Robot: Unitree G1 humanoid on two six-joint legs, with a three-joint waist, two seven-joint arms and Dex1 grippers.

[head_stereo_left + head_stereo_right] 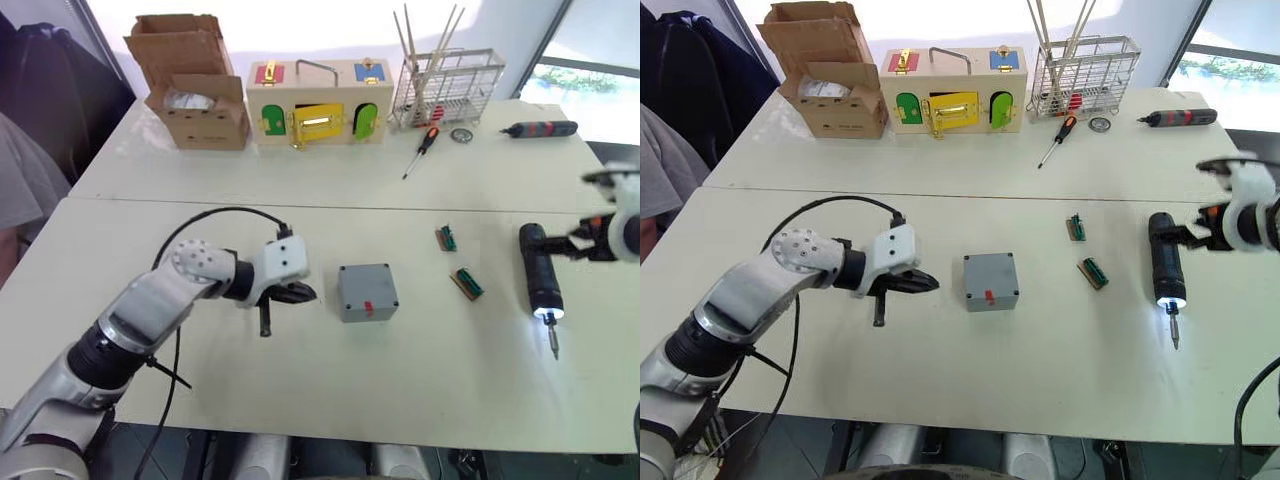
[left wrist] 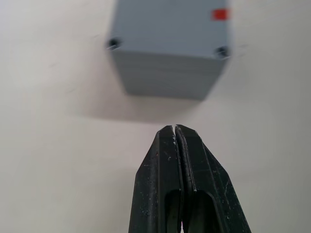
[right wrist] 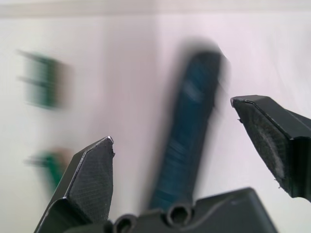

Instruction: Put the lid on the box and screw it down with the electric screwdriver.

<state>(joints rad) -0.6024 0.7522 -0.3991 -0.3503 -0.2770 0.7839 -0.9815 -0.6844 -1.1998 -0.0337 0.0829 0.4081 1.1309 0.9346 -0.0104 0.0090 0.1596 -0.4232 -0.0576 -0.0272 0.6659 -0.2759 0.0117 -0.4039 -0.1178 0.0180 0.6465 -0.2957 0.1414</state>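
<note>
The grey box (image 1: 367,292) stands mid-table with a red mark on its near side. The lid (image 2: 167,22) sits on it as a flat top with corner screw holes. My left gripper (image 1: 305,293) hovers a short way to the box's left, pointing at it, shut and empty; its fingertips (image 2: 174,130) are pressed together. The electric screwdriver (image 1: 540,272) lies on the table at the right, bit toward the front edge, a light glowing at its nose. My right gripper (image 1: 1196,236) is open just beside the tool's rear end, the dark body (image 3: 187,145) lying between its spread fingers without contact.
Two small green connector pieces (image 1: 446,238) (image 1: 467,283) lie between box and screwdriver. Along the back stand a cardboard box (image 1: 195,85), a wooden box with coloured doors (image 1: 315,105) and a wire rack (image 1: 445,88). A red-and-black hand screwdriver (image 1: 420,150) and a red-banded driver (image 1: 540,129) lie nearby.
</note>
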